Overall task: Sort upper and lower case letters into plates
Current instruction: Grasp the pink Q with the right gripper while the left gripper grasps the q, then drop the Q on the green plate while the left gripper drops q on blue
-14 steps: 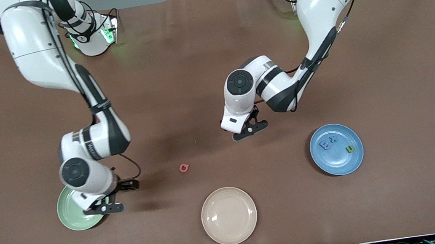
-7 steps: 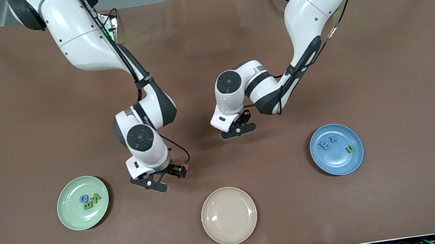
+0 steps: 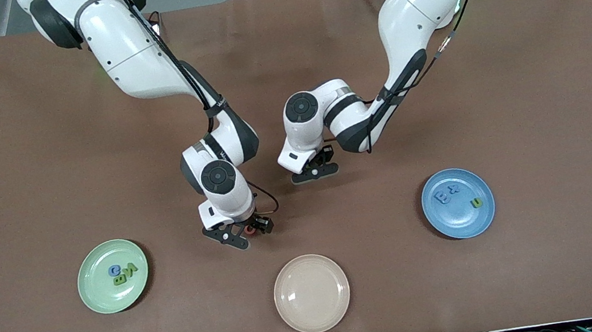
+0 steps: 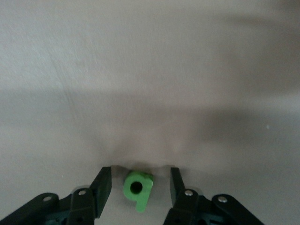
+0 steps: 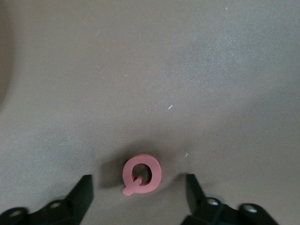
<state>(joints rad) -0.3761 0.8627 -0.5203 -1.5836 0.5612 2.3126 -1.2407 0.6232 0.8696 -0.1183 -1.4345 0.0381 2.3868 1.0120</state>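
Note:
The red letter Q (image 5: 142, 174) lies on the brown table between the open fingers of my right gripper (image 5: 138, 178); in the front view that gripper (image 3: 244, 232) hangs low over the table's middle and all but hides the letter. A green lower-case q (image 4: 137, 187) lies between the open fingers of my left gripper (image 4: 139, 172); the front view shows only the gripper (image 3: 315, 170), which covers the letter. The pale green plate (image 3: 92, 275) holds one blue and two green letters. The blue plate (image 3: 463, 220) holds two blue letters and one green.
A cream-beige plate (image 3: 311, 293) sits empty near the front edge, nearer the camera than both grippers. The two arms' wrists stand close together over the table's middle. A brown mat covers the table.
My right arm swung from over the pale green plate to the red Q, uncovering that plate's letters. My left gripper shifted a little toward the bases and the right arm.

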